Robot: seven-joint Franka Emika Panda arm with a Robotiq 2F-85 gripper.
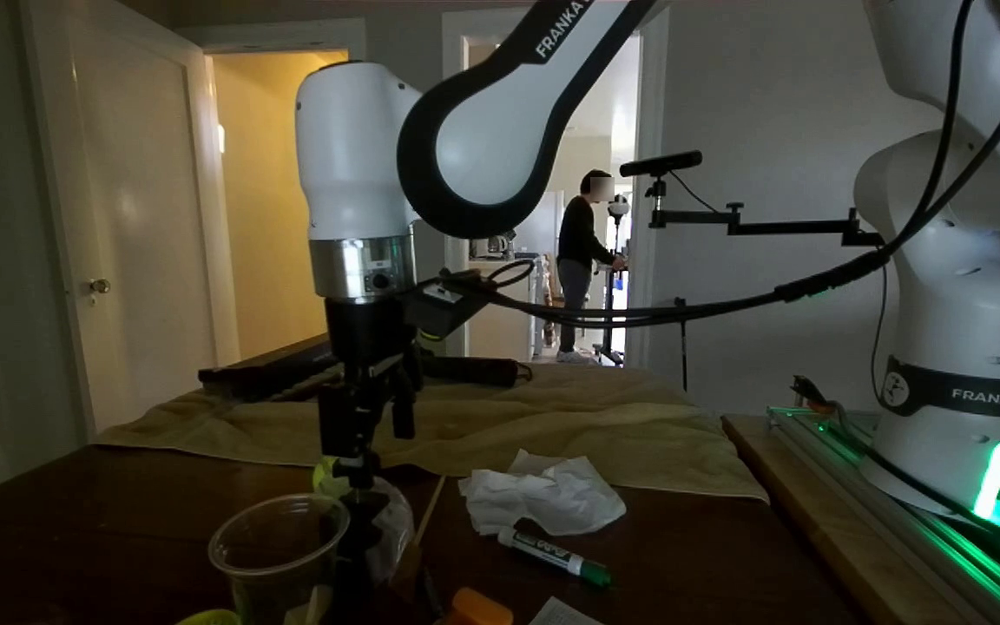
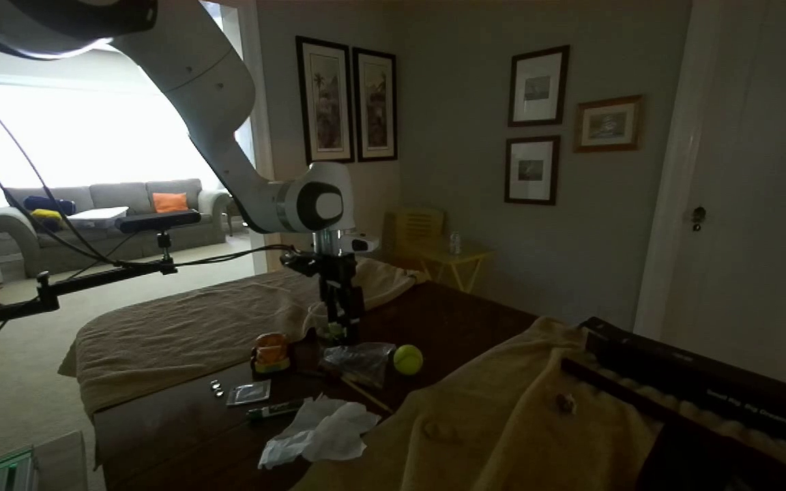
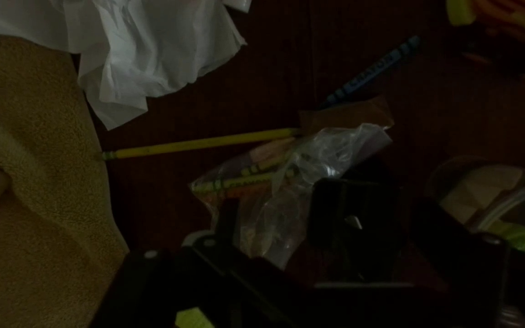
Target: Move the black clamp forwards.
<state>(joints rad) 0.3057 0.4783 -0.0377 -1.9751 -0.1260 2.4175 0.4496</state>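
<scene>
Wrist view: gripper (image 3: 328, 214) has fingers apart, black clamp (image 3: 358, 205) showing between them, nearer the fingertip towards the clear cup (image 3: 515, 199), clamp's long axis unreadable in shadow.

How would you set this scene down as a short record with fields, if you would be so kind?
Task item: black clamp, seen between the fingers in the wrist view
Grasp: fingers spread apart; too dark to tell whether either touches it
Neighbour: clear plastic bag with crayons inside
Outside the bag: yellow pencil, blue crayon, marker
Container: clear plastic cup, mouth upward
Round thing: tennis ball, near the bag
Paper: crumpled white tissue
Surface: dark table, partly covered by a tan towel
</scene>
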